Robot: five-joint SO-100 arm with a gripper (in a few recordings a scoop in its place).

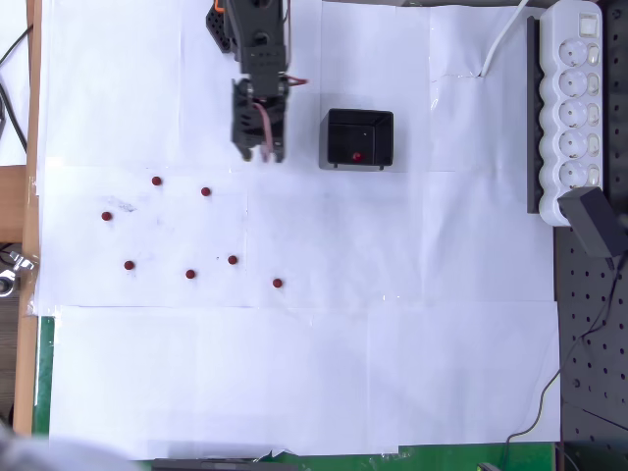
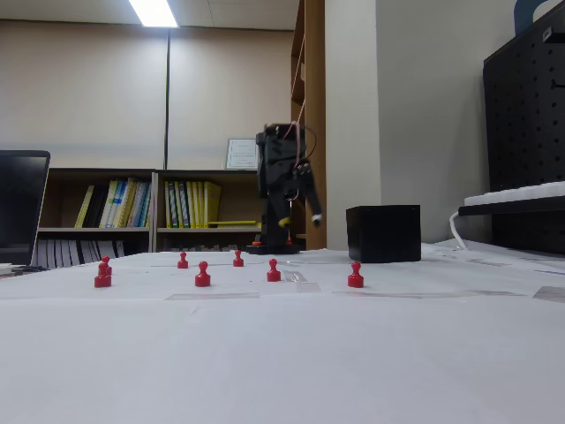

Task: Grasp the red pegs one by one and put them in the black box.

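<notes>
Several small dark red pegs stand scattered on the white paper, among them one (image 1: pixel 205 191) nearest the arm and one (image 1: pixel 278 283) furthest toward the front. In the fixed view they stand in a loose row, for instance one peg (image 2: pixel 355 275). The black box (image 1: pixel 359 138) sits right of the arm with a single red peg (image 1: pixel 357 156) inside; in the fixed view the box (image 2: pixel 383 233) shows as a dark cube. My gripper (image 1: pixel 260 154) hangs left of the box and above the paper, pointing down, its jaws apart and empty. The fixed view shows my gripper (image 2: pixel 300 219) raised behind the pegs.
A white power strip (image 1: pixel 574 98) and a black pegboard (image 1: pixel 589 324) lie along the right edge. A white cable (image 1: pixel 500 44) runs toward the strip. The wooden table edge (image 1: pixel 29 196) borders the paper on the left.
</notes>
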